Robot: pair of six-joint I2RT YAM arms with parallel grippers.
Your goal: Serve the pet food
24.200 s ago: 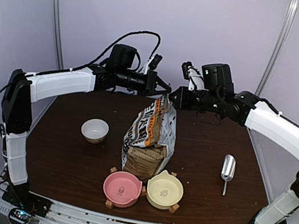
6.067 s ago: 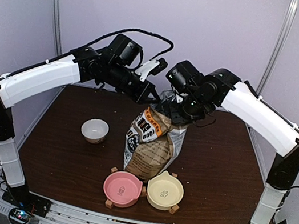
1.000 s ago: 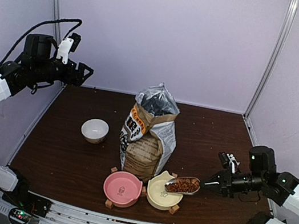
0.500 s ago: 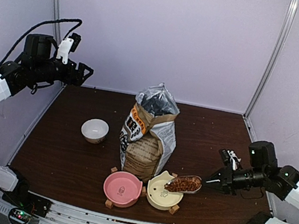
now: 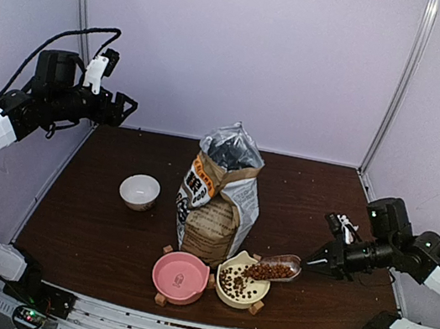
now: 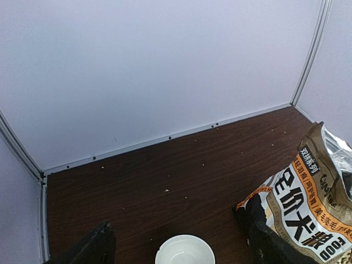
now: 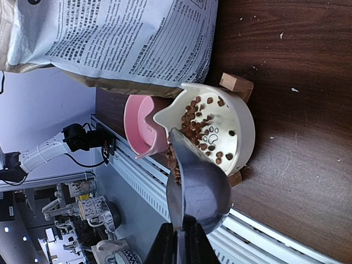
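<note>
Tipped further than a moment ago, the scoop (image 5: 280,267) now spills pet food (image 5: 237,284) into the cream bowl (image 7: 242,110), with some pellets left in the scoop. The right gripper (image 5: 314,266) is clamped tight on its handle. The left gripper (image 5: 128,106) hangs wide apart, empty, above the worktop's (image 5: 98,228) far left corner.

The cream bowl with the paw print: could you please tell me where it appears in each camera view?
Top external: cream bowl sits low centre, right of the pink bowl.
Left wrist: not in it.
Right wrist: centre of picture, kibble inside, pink bowl at its left.
Shared landmark: the food bag, visible in all three views.
</note>
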